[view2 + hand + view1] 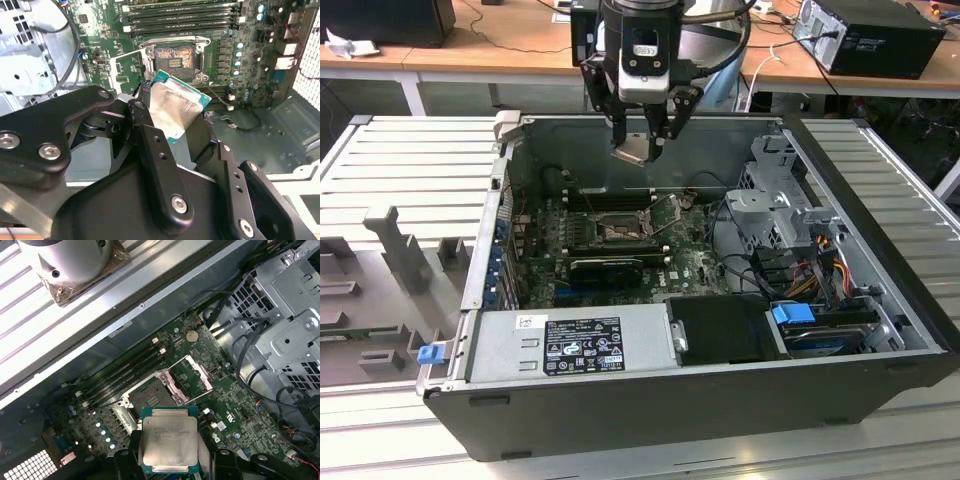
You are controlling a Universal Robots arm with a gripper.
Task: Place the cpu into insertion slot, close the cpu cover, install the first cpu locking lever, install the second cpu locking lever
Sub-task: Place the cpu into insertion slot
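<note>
My gripper hangs above the open computer case, shut on the cpu, a small square chip with a silvery top. Both wrist views show the cpu clamped by its edges between the black fingers, well above the motherboard. The insertion slot lies bare below, its brownish contact field exposed. Beside the slot, the cpu cover is swung open as a thin metal frame.
Long black memory slots run beside the socket. A grey power supply fills the case's near side, and a metal drive cage with cables stands at the exterior view's right. The case walls ring the board.
</note>
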